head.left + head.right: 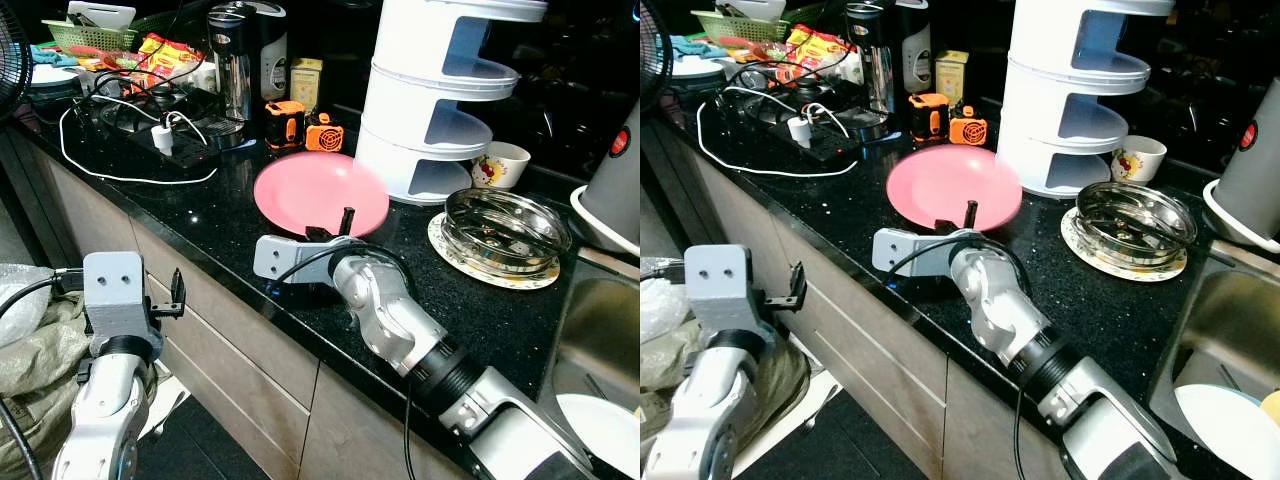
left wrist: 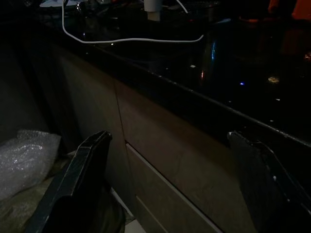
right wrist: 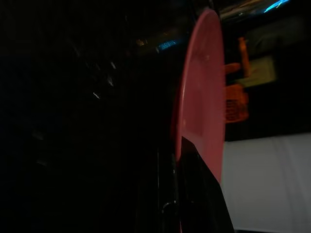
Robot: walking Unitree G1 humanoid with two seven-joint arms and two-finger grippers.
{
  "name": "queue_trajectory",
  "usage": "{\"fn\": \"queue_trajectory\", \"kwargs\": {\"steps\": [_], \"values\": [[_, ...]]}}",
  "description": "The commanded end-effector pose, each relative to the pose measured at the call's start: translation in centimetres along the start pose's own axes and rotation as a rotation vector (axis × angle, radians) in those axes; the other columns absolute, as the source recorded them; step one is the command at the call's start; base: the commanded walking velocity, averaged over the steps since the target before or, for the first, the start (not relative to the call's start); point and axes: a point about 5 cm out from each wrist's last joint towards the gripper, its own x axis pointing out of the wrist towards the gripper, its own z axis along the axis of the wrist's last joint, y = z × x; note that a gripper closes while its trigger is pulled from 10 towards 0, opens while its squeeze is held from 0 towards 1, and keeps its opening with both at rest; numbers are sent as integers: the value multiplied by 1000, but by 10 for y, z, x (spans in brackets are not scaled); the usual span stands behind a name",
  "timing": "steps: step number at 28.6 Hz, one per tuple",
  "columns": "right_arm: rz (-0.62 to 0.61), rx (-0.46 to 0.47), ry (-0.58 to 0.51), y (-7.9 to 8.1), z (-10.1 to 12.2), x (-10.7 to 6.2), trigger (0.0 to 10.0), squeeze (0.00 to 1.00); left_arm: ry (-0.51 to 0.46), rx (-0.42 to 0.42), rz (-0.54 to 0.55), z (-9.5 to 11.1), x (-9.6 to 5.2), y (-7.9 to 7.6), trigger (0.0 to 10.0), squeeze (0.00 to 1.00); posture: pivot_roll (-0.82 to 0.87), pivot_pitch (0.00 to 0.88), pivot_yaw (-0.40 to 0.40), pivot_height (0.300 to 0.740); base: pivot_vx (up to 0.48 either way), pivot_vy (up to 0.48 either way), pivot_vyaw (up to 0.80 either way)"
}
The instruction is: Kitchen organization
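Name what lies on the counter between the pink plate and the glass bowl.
Nothing: between the pink plate and the glass bowl, the left eye view shows bare black counter. The white rack stands behind that gap.

A home kitchen — black stone counter [image 1: 230,215], sink [image 1: 590,320], coffee maker [image 1: 240,60], glass dish [image 1: 505,230] and mug [image 1: 500,163] — cupboard fronts below.

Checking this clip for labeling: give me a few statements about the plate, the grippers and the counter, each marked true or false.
1. The right gripper is at the near rim of the pink plate. True.
2. The pink plate sits in the sink. False: it lies on the black counter.
3. The left gripper holds a cup. False: it is open, holding nothing, in front of the cabinet.
4. A glass bowl rests on a patterned plate. True.
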Motion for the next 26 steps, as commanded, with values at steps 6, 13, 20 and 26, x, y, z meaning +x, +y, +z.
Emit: {"fn": "queue_trajectory", "kwargs": {"steps": [6, 13, 20, 26], "values": [[-50, 435, -378, -18, 24, -19, 0, 0, -24, -32, -52, 7, 2, -7, 10000, 0, 72, 0, -64, 740, 0, 0, 0], [0, 1100, -791, -61, 24, -57, 0, 0, -61, -94, -155, 16, 4, -22, 10000, 0, 64, 0, -50, 740, 0, 0, 0], [22, 1433, -1021, -77, 20, -73, 5804, 0, -88, -123, -212, 24, 5, -29, 10000, 0, 65, 0, -44, 740, 0, 0, 0], [73, 1563, -1055, -83, 12, -75, 10000, 0, -95, -129, -224, 26, 6, -31, 10000, 0, 65, 0, -44, 740, 0, 0, -334]]}}
